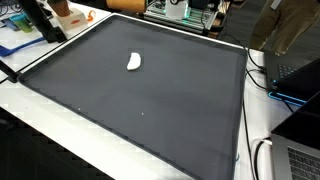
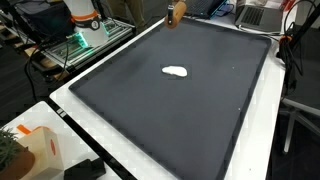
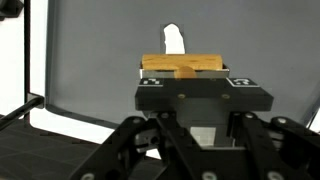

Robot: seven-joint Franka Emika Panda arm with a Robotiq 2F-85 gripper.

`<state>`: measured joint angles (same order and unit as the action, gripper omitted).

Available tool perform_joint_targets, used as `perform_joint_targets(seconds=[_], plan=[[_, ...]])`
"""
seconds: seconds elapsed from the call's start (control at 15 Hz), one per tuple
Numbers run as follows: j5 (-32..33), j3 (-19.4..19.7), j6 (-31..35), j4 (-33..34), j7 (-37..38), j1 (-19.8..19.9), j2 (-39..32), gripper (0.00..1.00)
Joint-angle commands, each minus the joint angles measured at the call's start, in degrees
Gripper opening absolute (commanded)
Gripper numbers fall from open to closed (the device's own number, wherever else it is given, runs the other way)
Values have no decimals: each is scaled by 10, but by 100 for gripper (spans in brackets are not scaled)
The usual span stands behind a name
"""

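In the wrist view my gripper is shut on a light wooden roller, which lies crosswise between the jaws. Beyond the roller a small white lump rests on the black mat. Both exterior views show the white lump lying alone on the mat. The wooden roller hangs over the mat's far edge in an exterior view, with the gripper above it mostly cut off. In an exterior view the roller shows at the top middle.
A white table border frames the mat. Cables and a laptop sit off one side. A green-lit device and an orange-and-white box stand off the mat. A person stands behind.
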<state>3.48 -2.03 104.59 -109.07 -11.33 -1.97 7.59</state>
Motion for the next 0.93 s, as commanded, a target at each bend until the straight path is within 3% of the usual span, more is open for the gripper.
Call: perform_joint_targets(seconds=[0.0,0.33,0.4,0.67,0.73,0.87], plan=[[-7,7,-56,62,-8,2,-30,22],[-13,13,-81,107,-18,7,-50,22],[-3,9,-62,85,-3,4,-41,47],[-3,11,-64,96,-9,5,-49,47],[-5,11,-64,105,5,6,-57,22],[-15,11,-69,127,28,6,-75,22]])
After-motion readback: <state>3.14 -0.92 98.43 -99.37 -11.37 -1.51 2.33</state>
